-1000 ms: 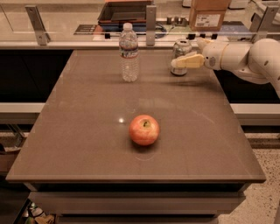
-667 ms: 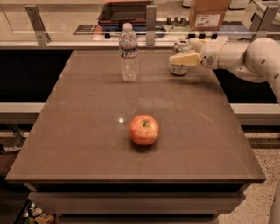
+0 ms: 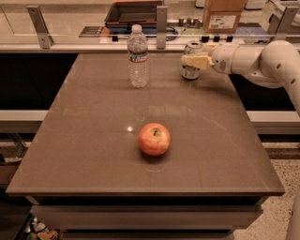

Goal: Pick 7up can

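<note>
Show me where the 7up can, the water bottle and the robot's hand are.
7up can (image 3: 190, 73): camera view, on its lower body, below the hand.
water bottle (image 3: 138, 57): camera view, on the label at mid-height.
hand (image 3: 195, 61): camera view, on its tip, in front of the can's middle.

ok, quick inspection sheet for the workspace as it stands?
Surface: brown table, glossy.
Job's things: 7up can upright near the far right edge.
Clutter: water bottle upright, left of the can; apple near the middle.
Grippers: gripper at the can, reaching in from the right at mid-height.
Cables: some visible on the counter behind, near the tray.
Surroundings: cardboard box and dark tray on the counter behind.
</note>
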